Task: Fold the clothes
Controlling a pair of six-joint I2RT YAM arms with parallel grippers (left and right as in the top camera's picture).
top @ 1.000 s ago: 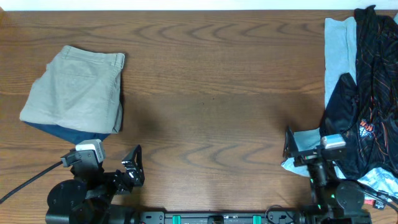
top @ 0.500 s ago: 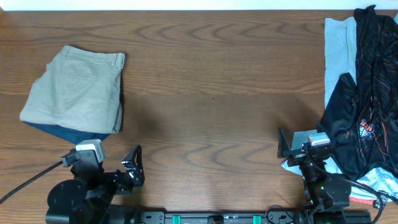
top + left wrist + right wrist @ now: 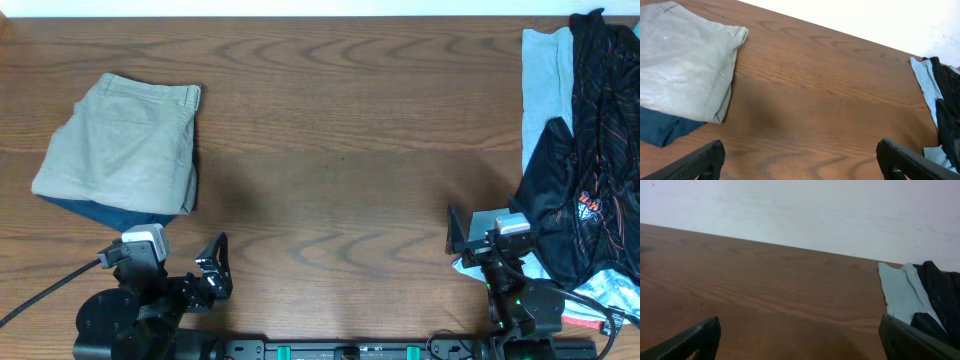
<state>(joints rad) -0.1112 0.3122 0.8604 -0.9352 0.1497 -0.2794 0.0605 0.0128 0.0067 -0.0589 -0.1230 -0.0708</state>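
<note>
Black-with-orange garment and light-blue one lay unfolded just right of the right gripper, which had edged leftward from that heap, fingers spread, empty. Khaki trousers sat folded atop navy garment, ahead-left of left gripper, likewise spread. Judged: one piece done, next pick pending.

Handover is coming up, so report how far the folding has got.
Done: the khaki trousers lie folded at the left, on top of a navy garment. In hand: nothing; the left gripper and right gripper are both open and empty. Left: the black-and-orange garment and the light-blue garment, heaped unfolded at the table's right edge.
</note>
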